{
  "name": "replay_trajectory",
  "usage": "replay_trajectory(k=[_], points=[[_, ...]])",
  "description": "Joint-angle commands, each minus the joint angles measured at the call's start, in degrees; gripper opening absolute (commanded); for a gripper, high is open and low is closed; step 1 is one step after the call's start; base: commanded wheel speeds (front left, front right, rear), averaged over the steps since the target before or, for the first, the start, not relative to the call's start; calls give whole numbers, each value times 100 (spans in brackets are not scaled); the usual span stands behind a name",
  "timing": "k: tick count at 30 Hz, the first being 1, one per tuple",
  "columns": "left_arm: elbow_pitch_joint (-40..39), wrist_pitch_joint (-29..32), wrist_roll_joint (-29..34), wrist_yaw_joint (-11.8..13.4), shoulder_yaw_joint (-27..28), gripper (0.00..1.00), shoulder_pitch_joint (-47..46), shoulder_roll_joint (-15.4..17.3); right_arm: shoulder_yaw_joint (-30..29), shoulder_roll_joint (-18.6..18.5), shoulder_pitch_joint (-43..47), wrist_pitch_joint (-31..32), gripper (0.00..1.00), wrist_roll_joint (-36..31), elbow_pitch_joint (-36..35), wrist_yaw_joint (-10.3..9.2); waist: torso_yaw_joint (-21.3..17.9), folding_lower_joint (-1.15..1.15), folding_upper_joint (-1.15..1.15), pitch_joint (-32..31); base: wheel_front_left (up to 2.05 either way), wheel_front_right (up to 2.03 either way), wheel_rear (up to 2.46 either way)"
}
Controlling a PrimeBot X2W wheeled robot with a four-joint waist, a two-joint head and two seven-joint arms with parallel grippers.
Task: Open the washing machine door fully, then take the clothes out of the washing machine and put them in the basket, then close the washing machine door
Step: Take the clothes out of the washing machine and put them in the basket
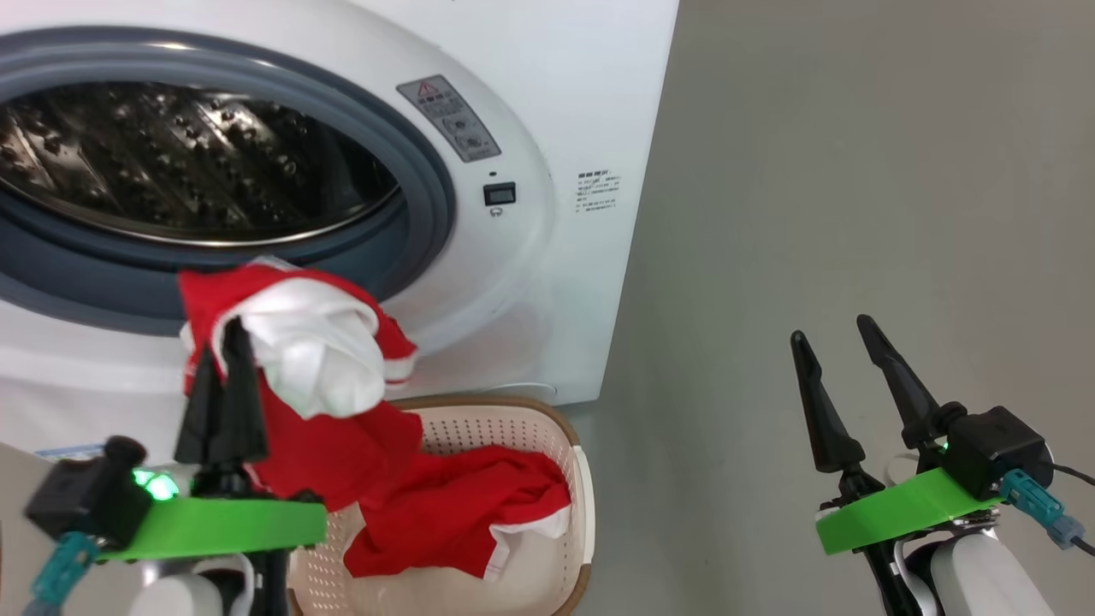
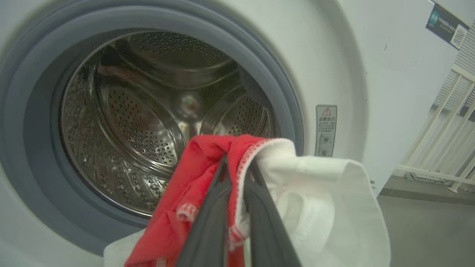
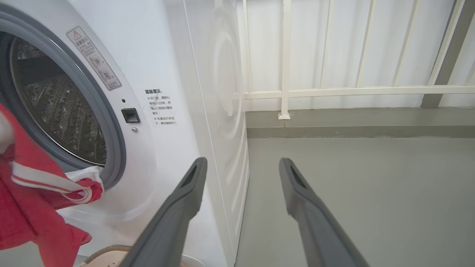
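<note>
The white washing machine (image 1: 565, 103) stands with its drum mouth uncovered; the steel drum (image 2: 148, 118) looks bare inside. Its door is out of view. My left gripper (image 1: 224, 342) is shut on a red and white garment (image 1: 316, 359), held up in front of the grey rubber ring (image 1: 428, 197) and over the basket (image 1: 513, 428). In the left wrist view the fingers (image 2: 211, 215) pinch the red cloth (image 2: 193, 174). A second red garment (image 1: 453, 522) lies in the basket. My right gripper (image 1: 834, 329) hangs open over the floor, right of the machine, nothing between its fingers (image 3: 185, 200).
Grey floor (image 1: 855, 171) stretches to the right of the machine. A white railing (image 3: 334, 91) stands behind that floor. The basket sits tight against the machine's front foot. A warning sticker (image 1: 449, 115) and latch socket (image 1: 500, 193) sit right of the opening.
</note>
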Motion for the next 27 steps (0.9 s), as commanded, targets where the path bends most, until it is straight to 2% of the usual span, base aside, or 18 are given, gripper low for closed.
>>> replay_trajectory(k=[1, 20, 27], points=[[9, -28, -60, 4, 120, 0, -48, 57, 133, 1, -75, -36, 100, 48, -153, 28, -5, 0, 0, 122, 0, 0, 0], [2954, -28, -789, -263, -254, 0, -998, 44, 227, 30, -548, -36, 100, -21, -126, 28, -151, 0, 0, 1092, 0, 0, 0], [4499, -28, -924, -397, -625, 0, -1661, 44, 261, 32, -694, -36, 100, -61, -111, 28, -220, 0, 0, 1413, 0, 0, 0]])
